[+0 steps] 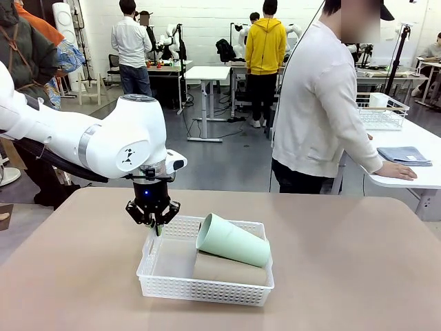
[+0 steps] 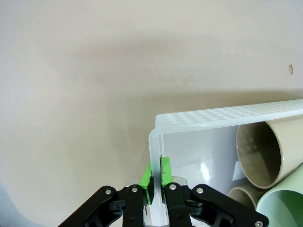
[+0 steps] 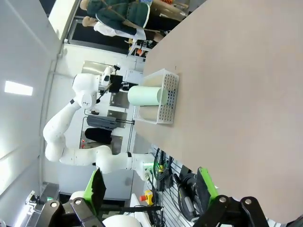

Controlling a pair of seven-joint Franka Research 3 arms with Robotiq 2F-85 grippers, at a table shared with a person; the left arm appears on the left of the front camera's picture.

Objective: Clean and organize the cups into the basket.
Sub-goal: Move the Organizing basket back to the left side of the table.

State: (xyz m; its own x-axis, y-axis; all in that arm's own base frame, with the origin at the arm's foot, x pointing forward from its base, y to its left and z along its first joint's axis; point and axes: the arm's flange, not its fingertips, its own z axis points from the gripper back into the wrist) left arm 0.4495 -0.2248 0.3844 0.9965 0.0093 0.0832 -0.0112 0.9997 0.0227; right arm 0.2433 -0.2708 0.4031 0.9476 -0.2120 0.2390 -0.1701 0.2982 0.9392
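The white lattice basket (image 1: 153, 276) stands in the middle of the table. A mint green cup (image 1: 232, 241) lies on its side across the top of a brown cup (image 1: 228, 269) inside it. My left gripper (image 1: 154, 222) points down at the basket's left end and is shut on the basket's wall. In the left wrist view the green pads (image 2: 164, 171) pinch the thin white wall below the rim (image 2: 227, 115), with two brown cups (image 2: 265, 151) (image 2: 242, 198) and the green cup (image 2: 284, 208) lying inside. My right gripper (image 3: 151, 189) is open, well away from the basket (image 3: 169, 97).
A person (image 1: 320, 103) stands at the far right edge, turned to a side table with a hand beside a folded blue cloth (image 1: 404, 155). A wire mesh basket (image 1: 383, 112) sits on that table. Bare tabletop (image 1: 344, 262) surrounds the white basket.
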